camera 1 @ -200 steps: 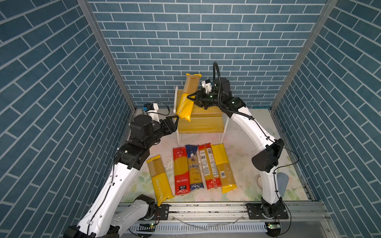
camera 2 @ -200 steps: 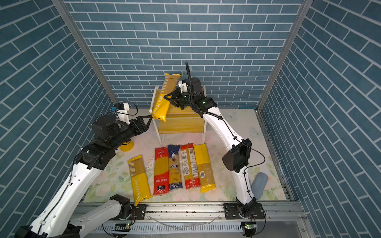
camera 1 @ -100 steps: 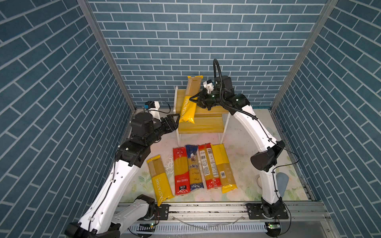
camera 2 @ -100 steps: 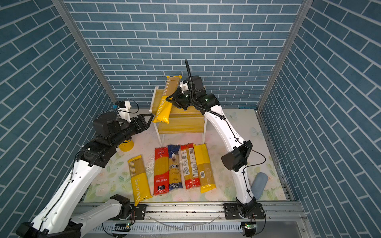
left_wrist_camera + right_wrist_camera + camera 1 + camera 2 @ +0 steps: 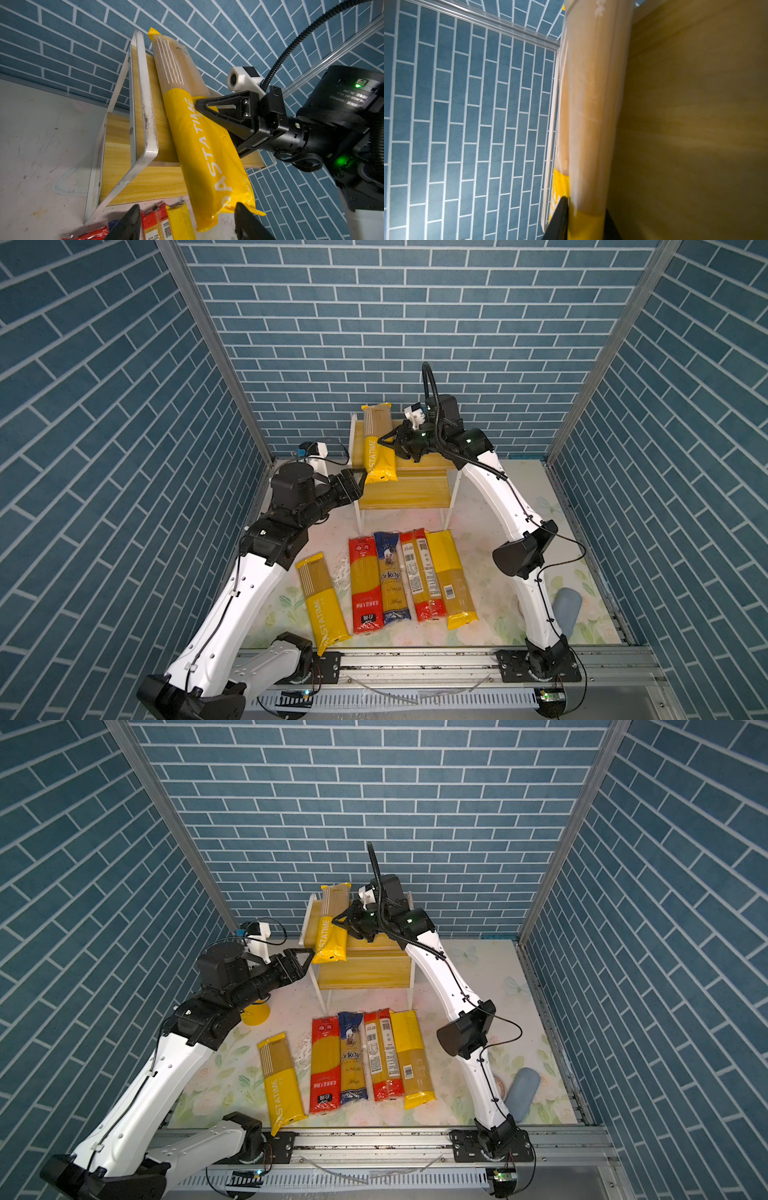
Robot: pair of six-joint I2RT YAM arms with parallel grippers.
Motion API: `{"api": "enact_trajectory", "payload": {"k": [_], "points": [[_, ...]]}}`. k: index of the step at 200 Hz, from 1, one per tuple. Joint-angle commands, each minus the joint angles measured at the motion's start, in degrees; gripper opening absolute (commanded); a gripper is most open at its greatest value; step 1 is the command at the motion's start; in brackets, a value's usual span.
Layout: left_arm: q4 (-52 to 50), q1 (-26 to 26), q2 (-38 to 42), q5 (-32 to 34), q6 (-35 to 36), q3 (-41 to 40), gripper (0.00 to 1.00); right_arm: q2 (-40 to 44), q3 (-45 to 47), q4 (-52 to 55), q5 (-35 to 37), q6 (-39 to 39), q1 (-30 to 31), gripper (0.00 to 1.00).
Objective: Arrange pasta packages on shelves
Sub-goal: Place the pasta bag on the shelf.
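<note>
A yellow-and-tan PASTATIME pasta package [image 5: 376, 448] [image 5: 330, 932] [image 5: 199, 149] lies lengthwise along the left side of the shelves' top board [image 5: 419, 462] [image 5: 374, 942]; its yellow end overhangs the front edge. My right gripper [image 5: 384, 442] [image 5: 338, 918] [image 5: 585, 209] is shut on its middle from the right. The left gripper [image 5: 360, 477] [image 5: 305, 952] [image 5: 187, 209] hangs open just left of that overhanging end and holds nothing. Several more pasta packages lie in a row on the table: yellow [image 5: 322, 601], red [image 5: 365, 585], dark blue [image 5: 390, 576], red-ended [image 5: 419, 576], yellow [image 5: 451, 576].
The lower shelf board [image 5: 405, 491] [image 5: 145, 182] is bare. A yellow cup [image 5: 255, 1013] stands under my left forearm. A grey-blue object [image 5: 567, 610] lies at the table's right edge. Blue brick walls close in on three sides, and a metal rail [image 5: 415, 659] runs along the front.
The package has come down from a raised tilt at the shelf's left corner to lie along the top board, carried by the right gripper. The left gripper stayed open beside it.
</note>
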State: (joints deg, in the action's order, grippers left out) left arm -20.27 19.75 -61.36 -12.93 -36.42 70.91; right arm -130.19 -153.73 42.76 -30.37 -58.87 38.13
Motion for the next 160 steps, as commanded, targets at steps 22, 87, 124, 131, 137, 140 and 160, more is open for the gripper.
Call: {"api": "enact_trajectory", "payload": {"k": [22,87,124,131,137,140,160], "points": [[0.98,-0.32,-0.52,-0.43,0.48,1.76,0.72,4.19,-1.1,3.29,2.83,7.09,-0.42,0.35],[1.51,-0.33,-0.79,-1.0,0.03,1.73,0.72,8.78,2.17,5.71,4.79,10.93,-1.02,0.46],[2.45,-0.24,-0.53,-1.74,-1.09,0.58,0.72,8.79,6.78,1.55,3.48,9.58,0.71,0.32],[2.28,-0.17,-0.38,-1.82,-1.28,0.58,0.72,8.15,6.79,1.59,3.55,9.31,0.87,0.32],[2.26,-0.1,-0.23,-1.92,-1.28,0.47,0.72,7.61,6.81,1.54,3.56,9.01,1.02,0.31],[2.25,-0.07,-0.13,-1.92,-1.28,0.37,0.72,7.36,6.87,1.46,3.5,8.84,1.23,0.31],[2.09,0.27,0.46,-1.56,-1.26,0.02,0.72,5.06,6.1,0.07,1.76,7.37,2.01,0.3]]}}
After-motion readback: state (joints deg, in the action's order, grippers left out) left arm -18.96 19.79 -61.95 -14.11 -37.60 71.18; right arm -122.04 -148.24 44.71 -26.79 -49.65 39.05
